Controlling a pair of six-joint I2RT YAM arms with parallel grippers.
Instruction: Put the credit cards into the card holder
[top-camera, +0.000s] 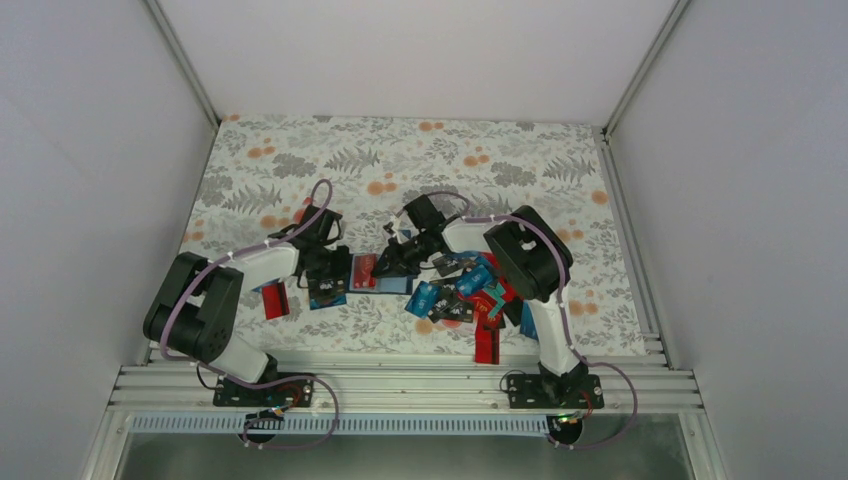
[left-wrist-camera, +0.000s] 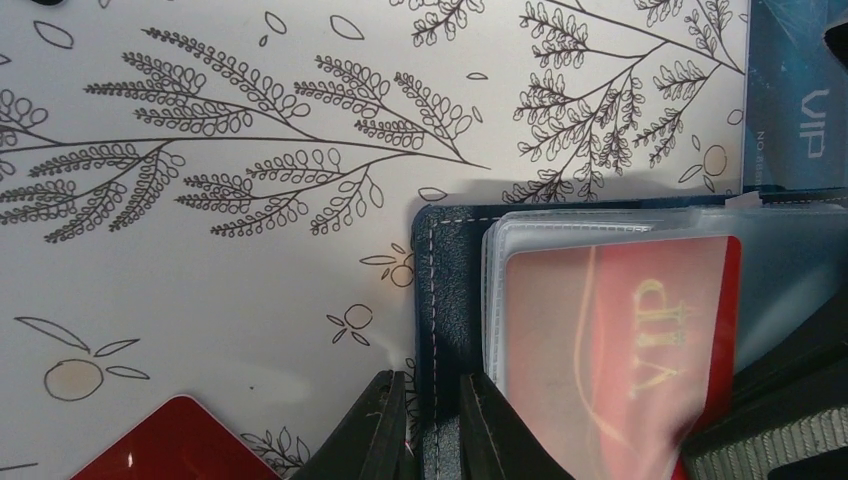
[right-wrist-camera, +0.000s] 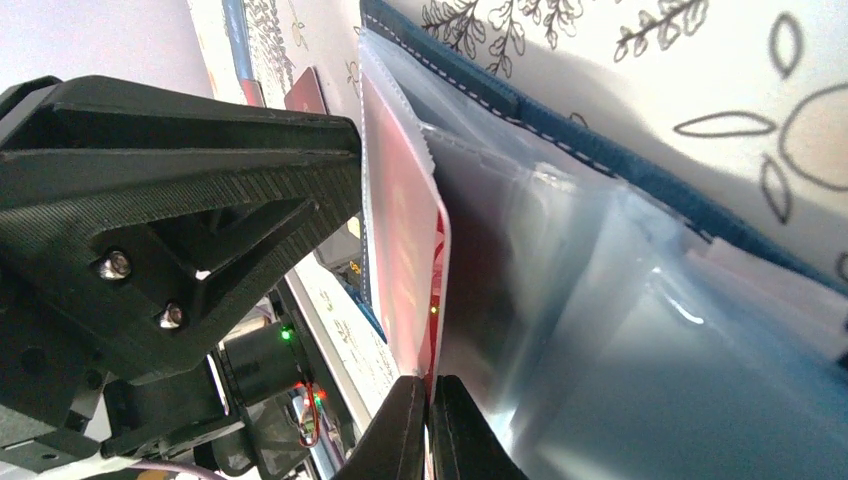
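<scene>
The table (top-camera: 420, 150), under a leaf-print cloth, is boxed by white walls (top-camera: 90, 150) at 9, 12 and 3 o'clock and by a metal rail (top-camera: 400, 382) at 6 o'clock. Bare cloth runs from the middle toward the 12 o'clock wall, the widest open room in the top view.

The left arm (top-camera: 215, 300) and right arm (top-camera: 530, 265) both reach in to the centre, their wrists near each other. A pile of credit cards (top-camera: 470, 295) in blue, red and teal lies at 4 o'clock from the centre, partly beneath the right arm, and its near edge comes close to the rail. A loose red card (top-camera: 275, 298) lies at 8 o'clock, just beside the left arm.

The card holder (left-wrist-camera: 445, 290) lies open at the centre, navy cover down and clear sleeves up. In the left wrist view its 9 o'clock edge borders bare cloth. A red VIP card (left-wrist-camera: 620, 330) sits partly under a clear sleeve.

The left gripper (left-wrist-camera: 435, 380) has its 2 fingers apart over the holder's stitched cover edge. The right gripper (right-wrist-camera: 430, 385) is pressed together on the red VIP card's edge.
</scene>
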